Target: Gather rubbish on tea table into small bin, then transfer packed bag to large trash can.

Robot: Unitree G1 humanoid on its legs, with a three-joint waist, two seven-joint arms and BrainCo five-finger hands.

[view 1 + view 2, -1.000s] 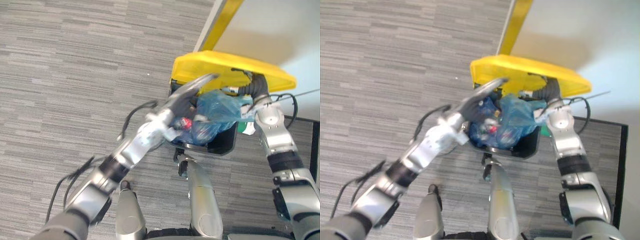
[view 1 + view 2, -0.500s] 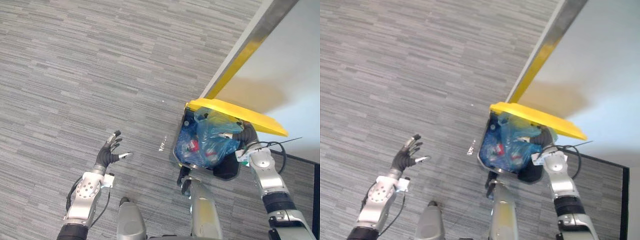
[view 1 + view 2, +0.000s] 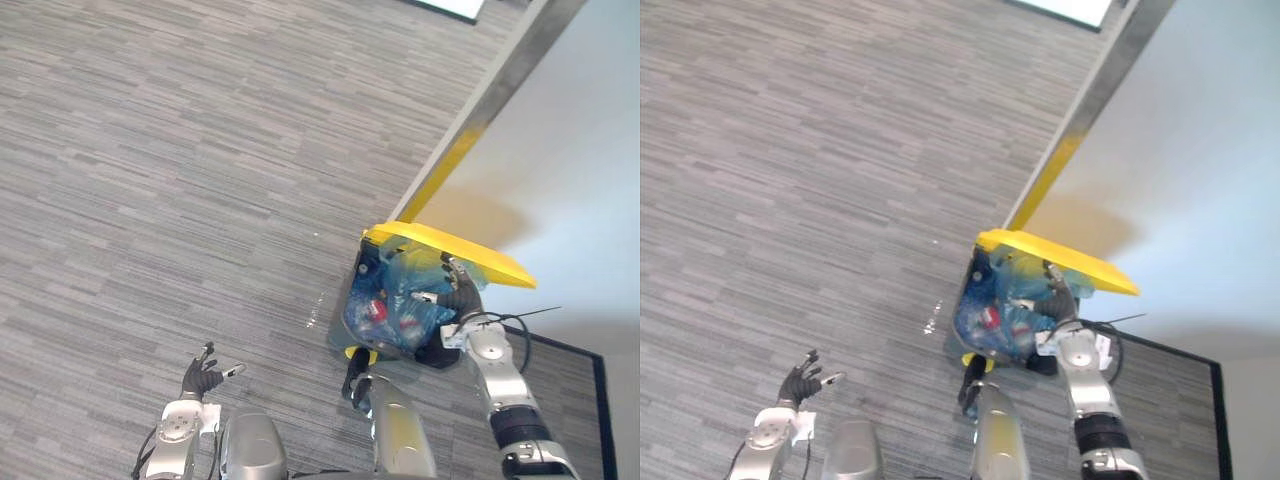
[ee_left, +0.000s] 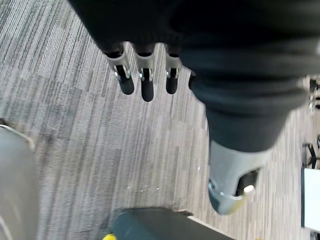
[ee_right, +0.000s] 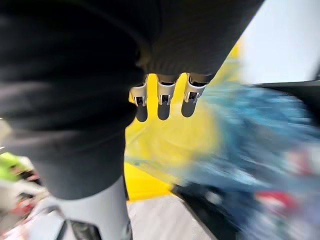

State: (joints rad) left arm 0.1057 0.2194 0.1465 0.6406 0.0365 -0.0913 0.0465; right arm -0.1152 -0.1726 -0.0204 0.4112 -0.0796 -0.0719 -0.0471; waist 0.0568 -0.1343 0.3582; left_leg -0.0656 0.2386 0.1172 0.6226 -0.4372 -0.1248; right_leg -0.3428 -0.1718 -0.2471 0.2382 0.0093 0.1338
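A blue plastic bag (image 3: 398, 306) full of rubbish sits in the dark large trash can (image 3: 440, 354), under its raised yellow lid (image 3: 450, 252). My right hand (image 3: 456, 294) is at the can's right rim, beside the top of the bag. Its fingers (image 5: 162, 102) are straight and hold nothing, so it is open. In the right wrist view the yellow lid (image 5: 175, 135) and the blue bag (image 5: 260, 145) lie just past them. My left hand (image 3: 204, 379) hangs low over the carpet, well to the left of the can, open and empty, its fingers (image 4: 146, 82) straight.
Grey striped carpet (image 3: 180, 180) runs all around to the left. A pale wall (image 3: 570, 150) with a metal and yellow edge strip (image 3: 445, 175) stands right behind the can. The same carpet (image 3: 570, 370) lies to its right.
The whole picture has shifted, so the camera moved. My left hand has drawn away from the can, down to the lower left. My right hand stays by the bag.
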